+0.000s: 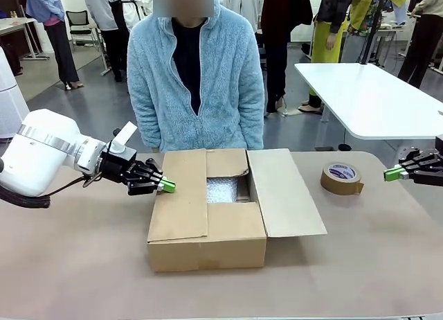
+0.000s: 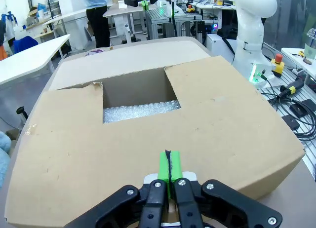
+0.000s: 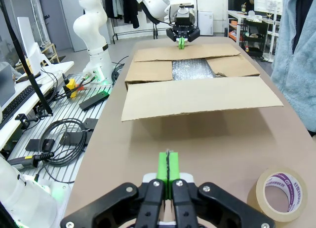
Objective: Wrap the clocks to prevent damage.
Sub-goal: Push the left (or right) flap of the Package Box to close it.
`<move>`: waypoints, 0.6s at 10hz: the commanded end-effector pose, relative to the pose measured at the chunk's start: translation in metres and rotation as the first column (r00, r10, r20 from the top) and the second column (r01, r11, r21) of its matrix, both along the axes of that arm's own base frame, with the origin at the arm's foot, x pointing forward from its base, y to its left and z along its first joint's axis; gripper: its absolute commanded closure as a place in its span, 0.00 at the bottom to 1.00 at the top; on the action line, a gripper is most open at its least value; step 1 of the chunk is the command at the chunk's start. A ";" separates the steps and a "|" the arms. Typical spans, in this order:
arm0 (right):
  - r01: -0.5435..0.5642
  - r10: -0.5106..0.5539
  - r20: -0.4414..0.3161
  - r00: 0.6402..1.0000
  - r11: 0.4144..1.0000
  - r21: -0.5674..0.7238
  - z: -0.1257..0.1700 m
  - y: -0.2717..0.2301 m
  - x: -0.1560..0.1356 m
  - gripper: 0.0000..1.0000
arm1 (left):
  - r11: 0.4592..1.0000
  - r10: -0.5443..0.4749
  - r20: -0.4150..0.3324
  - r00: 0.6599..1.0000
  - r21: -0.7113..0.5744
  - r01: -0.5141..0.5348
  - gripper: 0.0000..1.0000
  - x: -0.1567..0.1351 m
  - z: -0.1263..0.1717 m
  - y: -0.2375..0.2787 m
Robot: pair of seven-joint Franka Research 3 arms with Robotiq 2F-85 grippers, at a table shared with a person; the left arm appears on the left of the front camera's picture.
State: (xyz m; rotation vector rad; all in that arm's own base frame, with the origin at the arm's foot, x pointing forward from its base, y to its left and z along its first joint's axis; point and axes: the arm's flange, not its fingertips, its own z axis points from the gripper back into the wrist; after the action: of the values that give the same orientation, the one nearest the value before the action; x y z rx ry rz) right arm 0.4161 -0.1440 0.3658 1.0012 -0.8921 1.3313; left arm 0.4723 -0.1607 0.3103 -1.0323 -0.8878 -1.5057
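The clocks show as a whitish bubble-wrapped bundle (image 1: 221, 190) lying inside the cardboard box (image 1: 208, 240) at mid-table, seen through the gap between the flaps. In the left wrist view the bundle (image 2: 140, 111) lies beyond the near flap (image 2: 222, 119). My left gripper (image 1: 168, 186) is shut, green pads together, at the left flap's outer edge; its fingertips (image 2: 169, 164) rest over that flap. At the table's right edge my right gripper (image 1: 392, 173) hovers shut and holds nothing, pointing toward the box (image 3: 197, 97) and the bundle (image 3: 191, 69).
A brown tape roll (image 1: 341, 178) (image 3: 279, 193) lies on the table between the box and my right gripper, close beside my fingers. The box's right flap (image 1: 287, 195) hangs open outward. A person in a light blue fleece (image 1: 197, 77) stands right behind the box.
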 end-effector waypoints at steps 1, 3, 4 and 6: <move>0.000 0.000 0.000 1.000 1.000 0.000 0.000 0.000 0.000 0.99 | 1.000 0.001 -0.001 1.000 0.005 -0.001 1.00 0.000 -0.003 -0.001; 0.027 -0.023 0.052 0.998 0.997 -0.077 0.005 0.042 0.001 0.99 | 1.000 0.001 -0.001 1.000 0.005 -0.001 1.00 0.000 -0.003 -0.001; 0.059 -0.053 0.061 0.997 0.993 -0.104 0.010 0.062 0.011 0.99 | 1.000 0.001 -0.001 1.000 0.005 -0.001 1.00 0.000 -0.003 -0.001; 0.056 -0.047 0.047 0.998 0.977 -0.204 -0.007 0.101 0.022 0.99 | 1.000 0.001 -0.001 1.000 0.005 -0.001 1.00 0.000 -0.003 -0.001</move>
State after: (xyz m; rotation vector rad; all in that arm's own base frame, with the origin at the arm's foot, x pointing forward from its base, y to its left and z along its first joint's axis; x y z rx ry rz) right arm 0.4412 -0.0643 0.3711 0.8214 -0.8354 1.3946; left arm 0.4723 -0.1606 0.3101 -1.0331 -0.8877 -1.5052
